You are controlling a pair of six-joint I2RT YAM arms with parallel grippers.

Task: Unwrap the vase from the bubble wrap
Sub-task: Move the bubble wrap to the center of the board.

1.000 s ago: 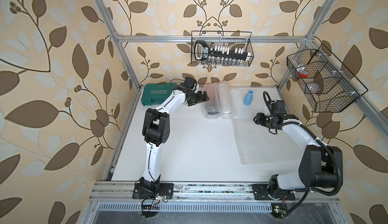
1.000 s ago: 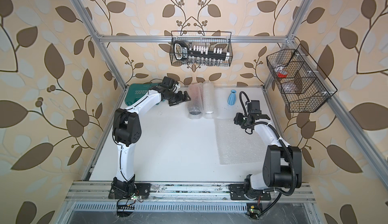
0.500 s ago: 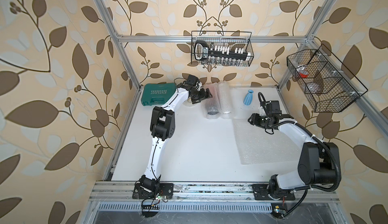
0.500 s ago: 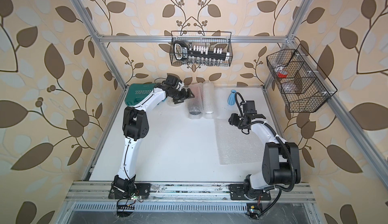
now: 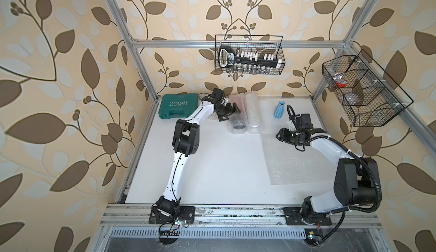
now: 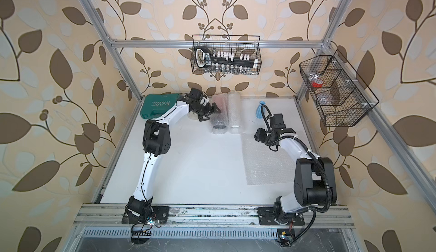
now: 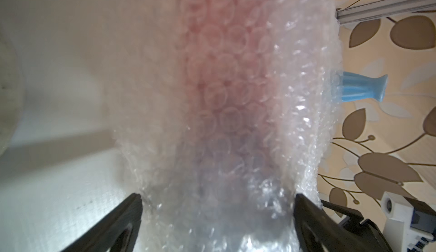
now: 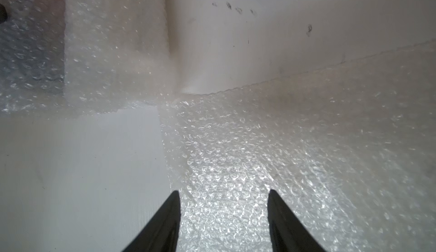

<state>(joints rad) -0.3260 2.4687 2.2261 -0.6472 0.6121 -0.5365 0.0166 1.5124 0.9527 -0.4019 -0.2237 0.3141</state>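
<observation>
Leaf-wallpaper cell, alu frame, white surface point(image 5: 212, 168). Far left at the back is a green tool case point(image 5: 177, 108), not involved.

Next over is the left claw point(image 5: 229, 113), spread wide with one jaw on either side of the pink-tinted roll point(image 5: 237, 121) of bubble wrap. Nothing is pinched. The left wrist view can't settle whether the jaw tips touch the plastic. The pink shows through from inside, and my read is a wrapped vase.

The second roll point(image 5: 252, 111) lies right up against it on the right, contents not visible.

Further right a blue vase point(image 5: 280, 109) stands upright and bare near the back wall. In front of it a flat sheet point(image 5: 295, 163) of bubble wrap lies open on the surface. The right claw point(image 5: 281, 136) hangs over the sheet's corner nearest the rolls, jaws partly apart, nothing between them.

A wire basket point(image 5: 363, 90) hangs on the right wall, irrelevant.

Status, my estimate:
- **Blue vase:** out, and the flat sheet is probably its wrap.
- **Pink roll:** fully rolled, unwrap not started. Left has to close on it, pull it clear of its neighbour, then find the loose edge.
- **Second roll:** unknown.
</observation>
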